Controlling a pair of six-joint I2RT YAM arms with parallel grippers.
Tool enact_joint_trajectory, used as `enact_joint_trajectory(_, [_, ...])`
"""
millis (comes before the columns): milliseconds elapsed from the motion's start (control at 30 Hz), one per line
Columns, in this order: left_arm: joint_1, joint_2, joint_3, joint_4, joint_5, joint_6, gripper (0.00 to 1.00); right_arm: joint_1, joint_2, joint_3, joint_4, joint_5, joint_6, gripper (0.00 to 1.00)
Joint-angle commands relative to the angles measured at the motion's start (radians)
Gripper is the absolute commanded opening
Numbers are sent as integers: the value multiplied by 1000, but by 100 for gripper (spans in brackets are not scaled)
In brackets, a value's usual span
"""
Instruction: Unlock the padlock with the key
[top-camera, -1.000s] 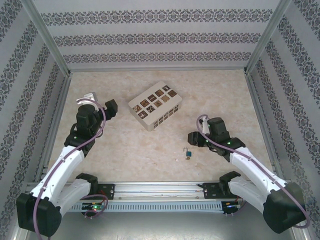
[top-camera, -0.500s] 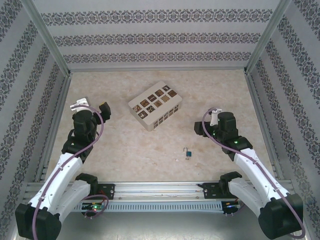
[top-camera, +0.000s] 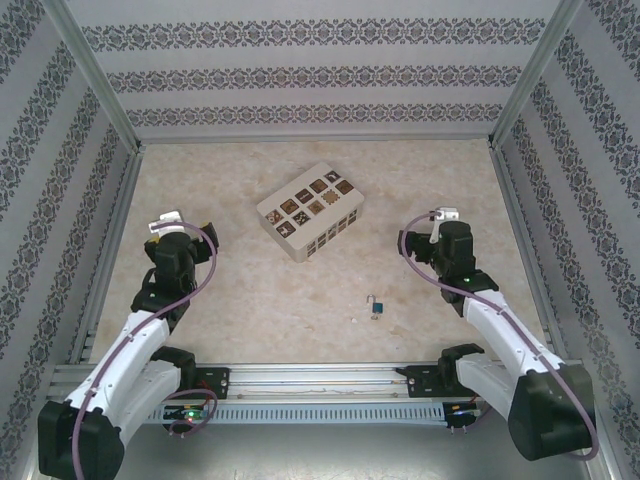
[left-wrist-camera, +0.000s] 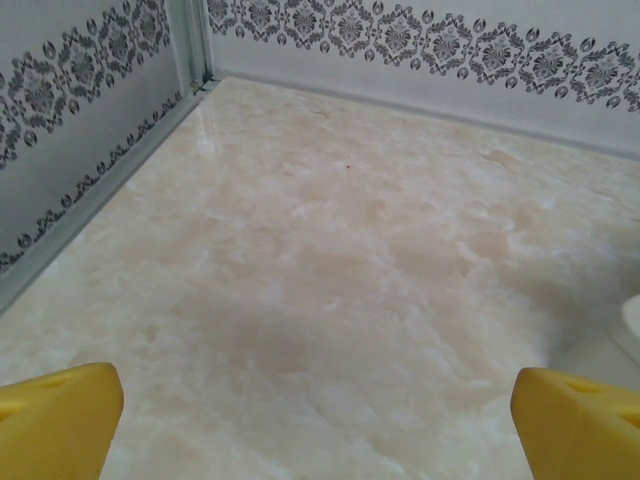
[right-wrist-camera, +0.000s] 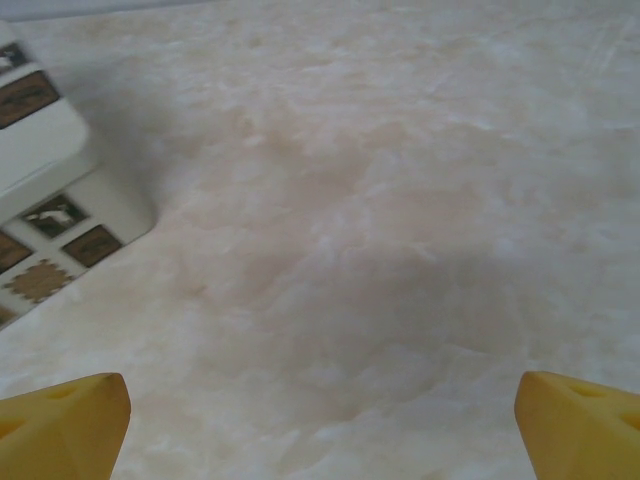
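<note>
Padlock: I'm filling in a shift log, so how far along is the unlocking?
Done: the unlocking; the padlock lies on the table, its shackle open. In hand: nothing; left jaws and right jaws stand open and empty, apart from it. Left: nothing of the unlocking.

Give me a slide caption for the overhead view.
Blue padlock lies open on the tabletop, patterned box beyond it.

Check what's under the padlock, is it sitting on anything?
The padlock lies straight on the bare table, with nothing else visible beneath it. The patch under its blue body is covered, and it is too small to tell more.
</note>
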Motion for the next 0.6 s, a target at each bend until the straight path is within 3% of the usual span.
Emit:
enact_joint_trajectory(0, [22, 12, -36, 122, -15, 89, 99, -31, 41, -4, 109, 80, -30, 98])
enact_joint_trajectory(167, [49, 72, -60, 190, -28, 98, 99, -75, 146, -2, 220, 60, -57, 98])
enact_joint_trajectory(400, [81, 147, -62, 245, 3, 117, 99, -106, 305, -47, 539, 27, -76, 98])
enact_joint_trajectory(567, [121, 207, -69, 304, 88, 103, 99, -111, 409, -58, 704, -13, -166, 98])
